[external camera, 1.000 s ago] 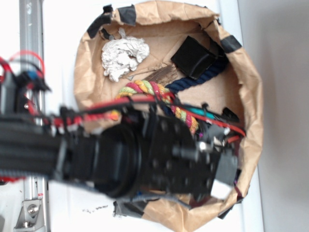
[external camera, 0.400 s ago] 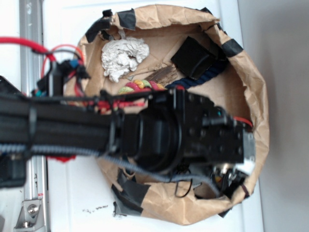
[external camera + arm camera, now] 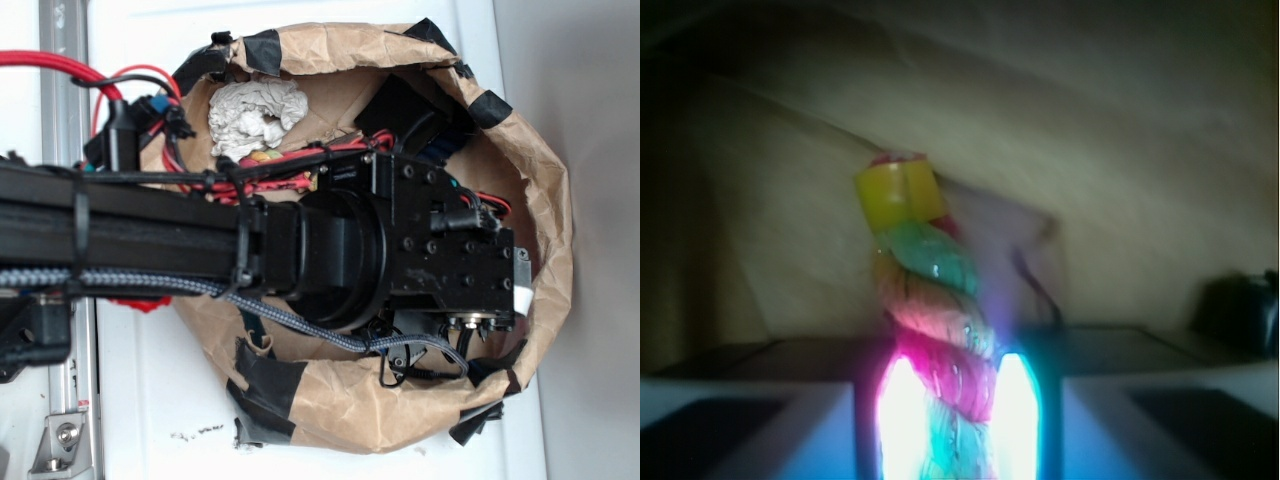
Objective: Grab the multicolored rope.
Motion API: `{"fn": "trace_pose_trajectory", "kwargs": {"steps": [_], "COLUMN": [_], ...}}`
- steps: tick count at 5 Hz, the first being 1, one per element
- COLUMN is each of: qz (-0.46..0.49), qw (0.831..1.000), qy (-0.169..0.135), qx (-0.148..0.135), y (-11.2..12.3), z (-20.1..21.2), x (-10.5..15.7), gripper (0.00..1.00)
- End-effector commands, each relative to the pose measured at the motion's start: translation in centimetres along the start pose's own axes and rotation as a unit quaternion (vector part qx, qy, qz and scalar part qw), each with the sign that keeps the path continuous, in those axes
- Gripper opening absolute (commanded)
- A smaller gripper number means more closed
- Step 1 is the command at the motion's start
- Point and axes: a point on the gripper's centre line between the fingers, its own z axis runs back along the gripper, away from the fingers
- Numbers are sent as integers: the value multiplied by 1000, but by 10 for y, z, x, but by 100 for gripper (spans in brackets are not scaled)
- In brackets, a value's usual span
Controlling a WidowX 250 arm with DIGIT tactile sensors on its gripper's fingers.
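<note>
From the wrist view you see the multicolored rope (image 3: pixel 932 330) running straight up between the two fingers (image 3: pixel 750 425) of your gripper (image 3: pixel 945 420). The glowing pads sit tight against the rope on both sides, so the jaws are clenched on it. The rope's far end, capped with a yellow band (image 3: pixel 898 193), pokes out beyond the fingertips toward the brown paper wall (image 3: pixel 1120 180) ahead of the gripper.

In the exterior view your arm (image 3: pixel 150 235) and its black wrist block (image 3: pixel 440 250) cover most of the paper bag (image 3: pixel 545 200), and the fingers themselves are hidden underneath. Only a small yellow-red bit of the rope (image 3: pixel 262 157) shows, back beside the arm, well behind the gripper. Next to that bit lies a crumpled white paper wad (image 3: pixel 250 115). A black box (image 3: pixel 400 105) and a sliver of dark blue rope (image 3: pixel 450 140) lie off to one side of the wrist block, partly hidden by it.
</note>
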Motion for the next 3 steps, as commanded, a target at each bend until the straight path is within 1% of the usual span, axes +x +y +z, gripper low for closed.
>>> {"fn": "trace_pose_trajectory", "kwargs": {"steps": [1,2,3], "qz": [263,333,349], "qw": [964,942,937], "qy": [-42,-35,-36], "qx": [-20,-3,5], "y": [24,20,20], "z": [113,139,145], "x": [-24,-29,-34], "gripper": [0,0,0]}}
